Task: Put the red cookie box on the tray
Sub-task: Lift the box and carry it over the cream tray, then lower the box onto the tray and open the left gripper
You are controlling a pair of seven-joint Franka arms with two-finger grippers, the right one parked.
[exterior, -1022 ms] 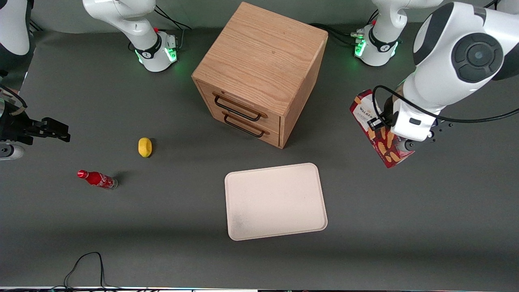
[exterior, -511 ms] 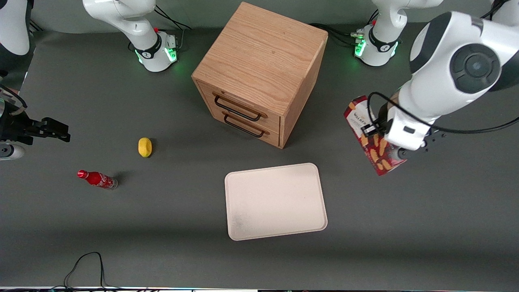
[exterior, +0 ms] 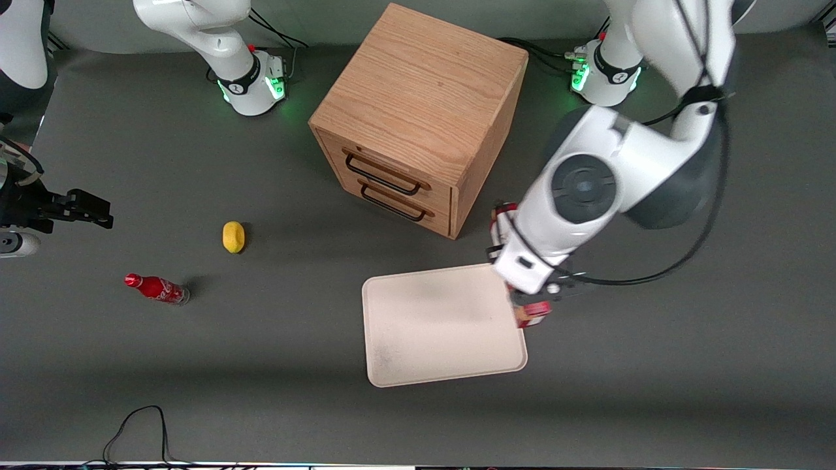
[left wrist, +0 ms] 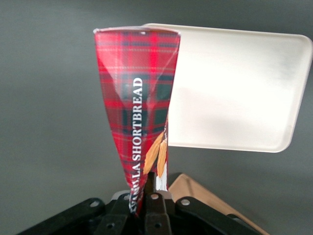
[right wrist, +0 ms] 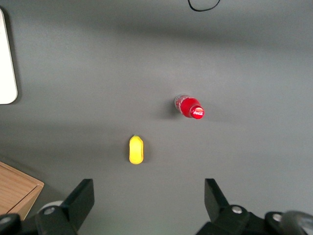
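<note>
Your gripper [left wrist: 149, 193] pinches the red cookie box [left wrist: 138, 105] by one end, so it hangs just over the edge of the tray [left wrist: 239, 88], ready for lowering.

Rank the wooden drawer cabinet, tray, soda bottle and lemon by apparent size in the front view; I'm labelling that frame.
1. Wooden drawer cabinet, though its height brings it nearer the camera.
2. Tray.
3. Soda bottle.
4. Lemon.
The gripper holds the red cookie box above the tray's edge.
</note>
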